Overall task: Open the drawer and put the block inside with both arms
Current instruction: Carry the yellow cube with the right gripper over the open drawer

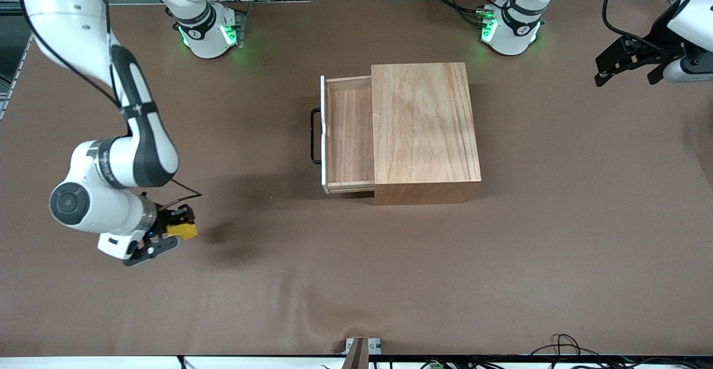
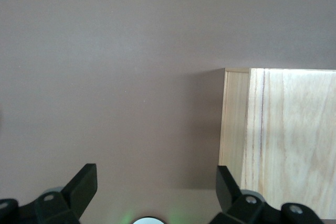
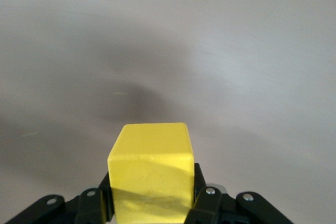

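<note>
While the drawer (image 1: pixel 348 135) faces the right arm's end, the right claw (image 1: pixel 177 229) grips the block (image 1: pixel 183 229).

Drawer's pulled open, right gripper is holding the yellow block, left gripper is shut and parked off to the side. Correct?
One thing is off: the left gripper is open, not shut. The left wrist view shows its fingers spread wide apart with nothing between them. The rest stands: the drawer is pulled open and the right gripper holds the yellow block.
</note>
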`<action>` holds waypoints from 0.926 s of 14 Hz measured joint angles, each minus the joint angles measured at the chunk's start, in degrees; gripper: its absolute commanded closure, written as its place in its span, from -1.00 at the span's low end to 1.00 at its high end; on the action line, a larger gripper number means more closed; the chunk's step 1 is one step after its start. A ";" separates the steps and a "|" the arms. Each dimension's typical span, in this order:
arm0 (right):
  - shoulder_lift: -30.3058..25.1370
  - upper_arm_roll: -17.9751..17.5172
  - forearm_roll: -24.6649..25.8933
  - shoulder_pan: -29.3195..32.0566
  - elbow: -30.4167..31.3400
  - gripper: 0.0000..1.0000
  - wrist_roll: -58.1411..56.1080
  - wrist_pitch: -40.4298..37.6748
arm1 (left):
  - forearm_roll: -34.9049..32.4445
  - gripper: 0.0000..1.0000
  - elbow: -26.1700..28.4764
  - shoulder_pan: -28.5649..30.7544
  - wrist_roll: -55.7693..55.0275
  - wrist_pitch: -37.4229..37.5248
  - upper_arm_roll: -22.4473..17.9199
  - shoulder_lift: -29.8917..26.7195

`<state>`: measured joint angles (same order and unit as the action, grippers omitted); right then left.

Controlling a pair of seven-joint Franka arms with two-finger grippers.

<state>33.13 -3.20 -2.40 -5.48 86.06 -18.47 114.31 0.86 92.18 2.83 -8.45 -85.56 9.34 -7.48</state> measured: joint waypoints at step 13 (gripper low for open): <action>-8.07 -10.29 -3.03 -18.55 0.26 0.56 49.48 -7.61 | 0.00 -1.00 0.06 0.05 -0.01 -0.16 -0.02 -0.03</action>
<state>25.07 -13.49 -5.43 -24.03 86.32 31.02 106.70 0.86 92.24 2.88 -8.46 -85.72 9.32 -7.51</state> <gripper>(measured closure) 0.441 0.000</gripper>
